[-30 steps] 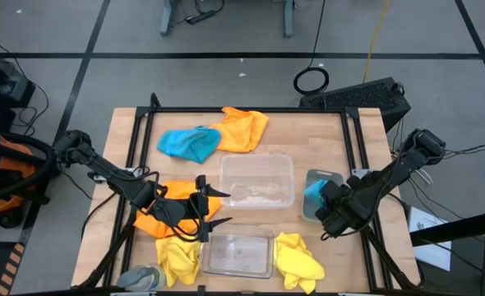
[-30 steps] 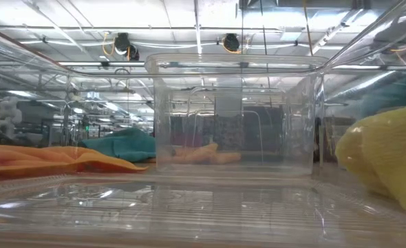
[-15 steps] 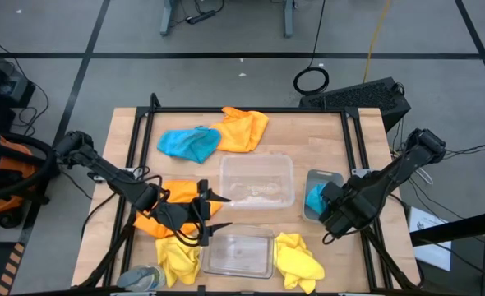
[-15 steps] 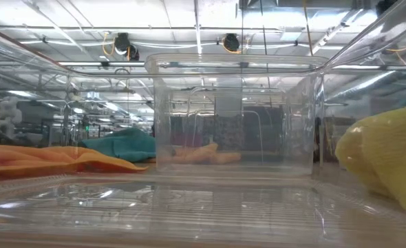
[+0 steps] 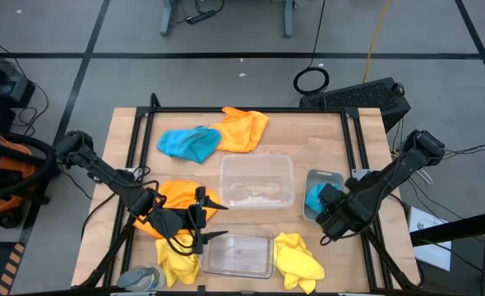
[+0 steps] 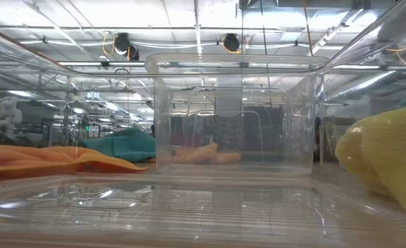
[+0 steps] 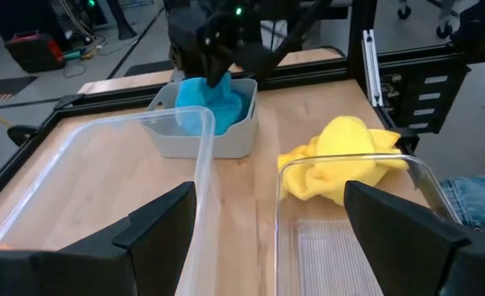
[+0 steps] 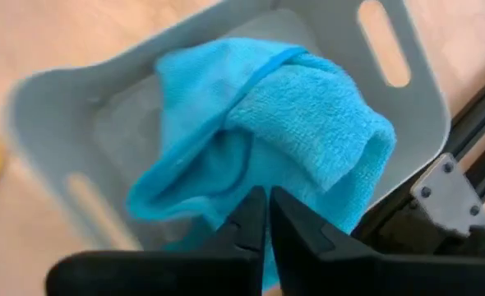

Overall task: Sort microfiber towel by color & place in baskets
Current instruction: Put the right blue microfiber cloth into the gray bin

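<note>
— When the table (image 5: 325, 131) is read from its left side, what is met first?

— The left gripper (image 5: 203, 220) is met, held above the near left part of the table with its fingers (image 7: 156, 215) spread wide and nothing between them. An orange towel (image 5: 170, 196) is spread partly under that arm, and a yellow towel (image 5: 175, 260) is bunched at the near edge, with a small grey thing (image 5: 140, 276) beside it.

— And toward the far edge?

— A blue towel (image 5: 187, 142) is seen there, touching a second orange towel (image 5: 244, 127) on its right.

— What is found in the middle?

— Two clear baskets are set there: one (image 5: 257, 182) at the centre, and another (image 5: 239, 254) nearer the front edge. No towel can be made out in either.

— Further right?

— A second yellow towel (image 5: 297, 256) is crumpled just beside the front clear basket. Beyond it, the greyish basket (image 5: 325, 177) is placed near the right edge, and a second blue towel (image 8: 267, 148) is lying inside it.

— How is the right gripper (image 8: 265, 215) held?

— It is poised just over that blue towel, its fingers pressed together. Nothing is seen clamped between them.
</note>
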